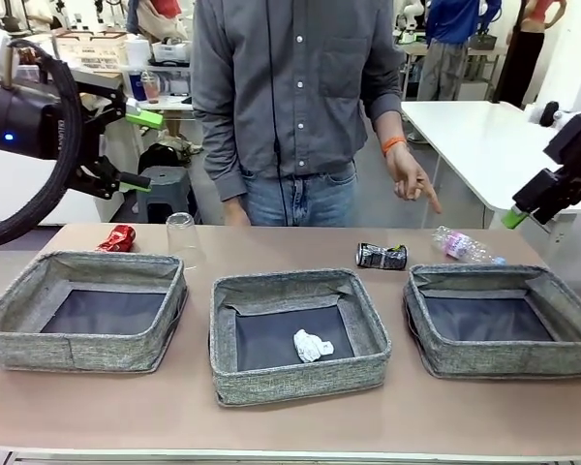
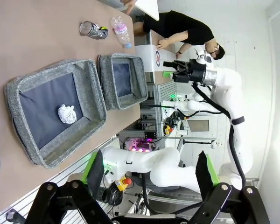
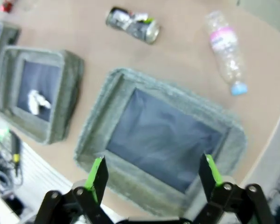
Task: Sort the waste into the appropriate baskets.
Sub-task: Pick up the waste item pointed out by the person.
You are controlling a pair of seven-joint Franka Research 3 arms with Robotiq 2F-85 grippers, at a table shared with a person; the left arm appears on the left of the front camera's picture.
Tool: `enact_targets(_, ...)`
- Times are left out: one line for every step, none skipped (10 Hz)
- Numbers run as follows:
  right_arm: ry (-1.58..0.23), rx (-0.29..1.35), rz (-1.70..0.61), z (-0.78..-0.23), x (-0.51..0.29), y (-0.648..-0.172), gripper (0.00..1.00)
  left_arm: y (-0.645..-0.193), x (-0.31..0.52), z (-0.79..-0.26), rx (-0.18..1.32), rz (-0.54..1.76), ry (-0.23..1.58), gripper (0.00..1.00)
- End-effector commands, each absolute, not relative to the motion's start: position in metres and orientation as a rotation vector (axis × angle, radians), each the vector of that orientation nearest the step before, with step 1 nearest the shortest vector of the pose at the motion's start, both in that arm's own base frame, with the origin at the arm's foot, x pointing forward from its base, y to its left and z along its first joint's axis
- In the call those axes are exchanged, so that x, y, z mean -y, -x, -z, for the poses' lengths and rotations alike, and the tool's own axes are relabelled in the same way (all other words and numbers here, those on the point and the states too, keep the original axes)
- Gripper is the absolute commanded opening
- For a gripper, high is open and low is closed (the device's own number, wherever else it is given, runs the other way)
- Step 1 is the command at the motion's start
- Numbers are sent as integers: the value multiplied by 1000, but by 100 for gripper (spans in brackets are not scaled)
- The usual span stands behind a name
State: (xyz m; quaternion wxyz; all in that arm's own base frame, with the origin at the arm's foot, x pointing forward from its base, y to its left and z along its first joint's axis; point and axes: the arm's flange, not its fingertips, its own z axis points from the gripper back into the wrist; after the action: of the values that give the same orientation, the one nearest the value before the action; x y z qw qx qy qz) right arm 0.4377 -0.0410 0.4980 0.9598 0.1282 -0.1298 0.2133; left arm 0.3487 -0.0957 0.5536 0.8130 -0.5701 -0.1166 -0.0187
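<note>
Table (image 1: 290, 426) with a near row of grey bins: left basket (image 1: 77, 351), middle basket (image 1: 300, 380), right basket (image 1: 508, 356). Left gripper (image 1: 143, 150) and right gripper (image 3: 154, 163) are raised at either side, jaws spread, holding nothing. Far side: bottle (image 1: 460, 245) right, cup (image 1: 181, 235) left, dark can (image 1: 382, 256) centre-right, red can (image 1: 118, 238) far left; tissue (image 1: 311, 345) in the middle basket.

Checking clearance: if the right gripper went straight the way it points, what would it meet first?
Probably the right basket, likely its dark bottom; the open right gripper looks into it, depth unclear.
</note>
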Motion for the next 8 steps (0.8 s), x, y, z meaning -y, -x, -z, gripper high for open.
enact_targets(-213,215,-532,-498,65,-481,100,-348,98,-551,277,48,1239,100)
enact_targets(-144,213,-491,-484,76,-505,100,-348,98,-551,277,48,1239,100)
enact_targets(-153,200,-651,-469,85,-528,100,-348,98,-551,277,48,1239,100)
enact_targets(-134,175,-689,-451,91,-553,100,-348,98,-551,277,48,1239,100)
enact_targets(-138,174,-705,-438,93,-571,100,-348,98,-551,277,48,1239,100)
enact_targets(-146,189,-715,-421,96,-591,100,-348,98,-551,277,48,1239,100)
enact_targets(-171,202,-733,-403,95,-609,100,-348,98,-551,277,48,1239,100)
enact_targets(-235,196,-751,-386,92,-625,100,-348,98,-551,277,48,1239,100)
